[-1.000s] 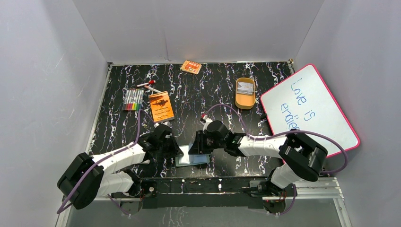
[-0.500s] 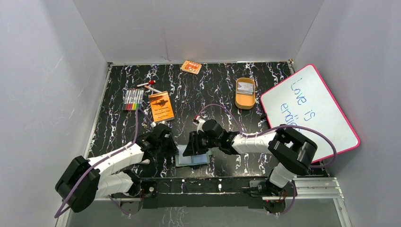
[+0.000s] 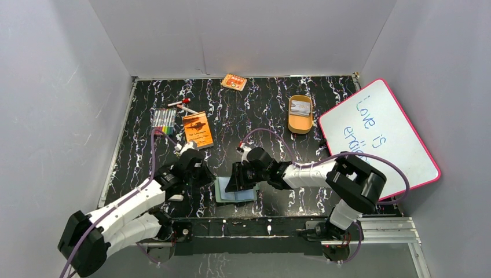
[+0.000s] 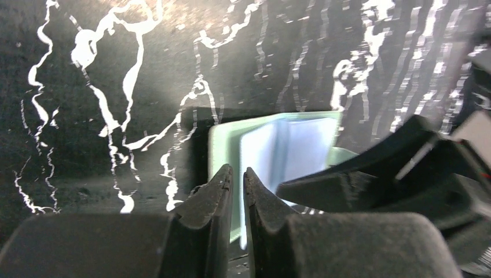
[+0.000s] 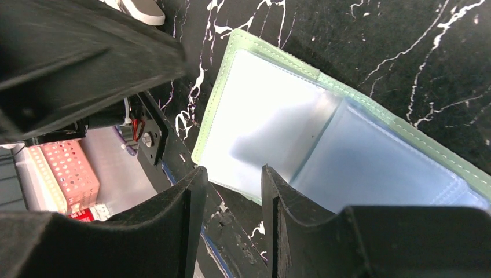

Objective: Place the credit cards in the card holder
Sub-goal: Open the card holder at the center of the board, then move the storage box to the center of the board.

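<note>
Marbled tabletop (image 3: 260,116) — right gripper (image 5: 230,174) half-open over card holder (image 5: 272,116), seemingly empty.

Card holder (image 3: 231,196) lies open near the front edge — the right arm (image 3: 307,173) partly covering it.

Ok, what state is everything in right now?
Holder: open, lying flat.
Cards: lying in tray.
Left gripper: jaws a slit apart, grip unclear.
Right gripper: open, empty, over holder.
Booklet: closed.
Whiteboard: written on.
</note>
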### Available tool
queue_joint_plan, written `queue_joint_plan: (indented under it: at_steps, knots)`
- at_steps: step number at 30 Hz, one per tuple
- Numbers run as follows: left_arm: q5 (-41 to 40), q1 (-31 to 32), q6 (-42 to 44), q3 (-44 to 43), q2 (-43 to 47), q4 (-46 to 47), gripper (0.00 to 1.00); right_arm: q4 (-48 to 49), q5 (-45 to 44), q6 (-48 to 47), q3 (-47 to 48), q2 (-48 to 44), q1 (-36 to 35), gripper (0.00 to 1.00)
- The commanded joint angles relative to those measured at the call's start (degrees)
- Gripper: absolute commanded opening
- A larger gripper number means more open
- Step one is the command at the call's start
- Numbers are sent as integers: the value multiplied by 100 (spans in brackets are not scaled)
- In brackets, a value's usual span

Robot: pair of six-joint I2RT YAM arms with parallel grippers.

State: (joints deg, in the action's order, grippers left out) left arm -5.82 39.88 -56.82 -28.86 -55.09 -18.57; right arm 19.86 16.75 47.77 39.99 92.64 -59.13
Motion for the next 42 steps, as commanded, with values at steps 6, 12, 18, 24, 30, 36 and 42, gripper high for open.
queue_joint_plan:
  at_steps: [6, 12, 18, 24, 30, 36, 42]
  knots:
    - [1084, 11, 110, -85, 474, 1359, 18, -314, -366, -151, 164, -288, -26, 48]
    - [1776, 11, -189, 119, -321, 2356, 15, -629, -915, -99, -50, -856, -24, 48]
    - [1703, 11, -133, 460, -806, 2349, 10, -1381, -1379, -96, -296, -1356, 24, 48]
    - [1390, 11, -58, 580, -728, 1996, 9, -1941, -2079, -47, -512, -2145, 38, 48]
    - [1276, 5, 92, 279, -227, 1710, 14, -3138, -3099, -735, 461, -3056, 305, 60]
    - [1070, 0, 275, -25, 56, 1588, 29, -3603, -3746, -707, 1500, -3036, 1556, 67]
    - [1039, 5, 343, -66, -41, 1676, 31, -2963, -3367, 440, 1637, -2457, 3132, 68]
